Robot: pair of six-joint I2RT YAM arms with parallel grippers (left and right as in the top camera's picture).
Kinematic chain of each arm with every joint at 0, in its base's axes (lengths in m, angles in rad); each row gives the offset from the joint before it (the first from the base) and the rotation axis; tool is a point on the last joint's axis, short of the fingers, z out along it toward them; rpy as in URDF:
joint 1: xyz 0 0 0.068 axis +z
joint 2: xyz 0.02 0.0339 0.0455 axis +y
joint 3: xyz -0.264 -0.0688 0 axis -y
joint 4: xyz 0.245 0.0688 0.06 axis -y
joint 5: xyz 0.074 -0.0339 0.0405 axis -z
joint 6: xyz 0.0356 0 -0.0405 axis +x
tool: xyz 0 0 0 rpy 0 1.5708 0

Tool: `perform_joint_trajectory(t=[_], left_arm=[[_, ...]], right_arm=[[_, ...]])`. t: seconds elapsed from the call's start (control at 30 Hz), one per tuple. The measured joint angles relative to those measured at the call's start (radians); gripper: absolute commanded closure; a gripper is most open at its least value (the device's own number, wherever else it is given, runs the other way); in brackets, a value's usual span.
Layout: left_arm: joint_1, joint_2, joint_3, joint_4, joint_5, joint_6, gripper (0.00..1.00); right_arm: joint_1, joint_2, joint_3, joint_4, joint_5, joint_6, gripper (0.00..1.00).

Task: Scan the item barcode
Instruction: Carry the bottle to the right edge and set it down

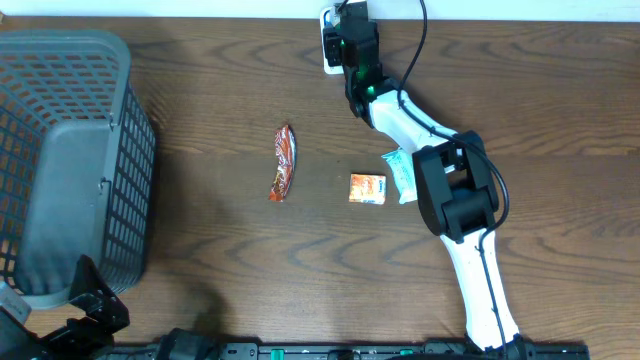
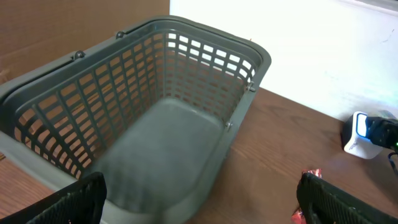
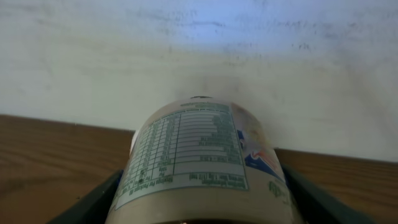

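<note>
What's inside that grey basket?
Nothing shows: the basket has a bare grey floor. Fingers of the left claw cover its nearest edge.

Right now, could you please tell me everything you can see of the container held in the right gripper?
The container is a rounded cylinder, seemingly plastic, wrapped in a pale glossy label. Its upward face carries a printed nutrition table in small dark text, with a blue and red logo to the right. It lies on its side, far end pointing at the white wall. The dark fingers of the right gripper clamp it from both sides. No barcode shows on the visible face.
</note>
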Motion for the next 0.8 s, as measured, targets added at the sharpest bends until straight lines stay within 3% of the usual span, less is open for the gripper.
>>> perform_joint_trajectory(t=[0.27, 0.57, 0.8], left_arm=[[0.0, 0.0, 0.0, -0.005, 0.0, 0.003, 0.02], [0.0, 0.0, 0.0, -0.007, 0.0, 0.003, 0.02], [0.0, 0.0, 0.0, -0.007, 0.0, 0.003, 0.02]], right_arm=[[-0.003, -0.169, -0.001, -0.275, -0.003, -0.016, 0.8], [-0.091, -0.524, 0.009, -0.923, 0.008, 0.089, 0.8], [-0.313, -0.577, 0.007, -1.353, 0.023, 0.25, 0.84]])
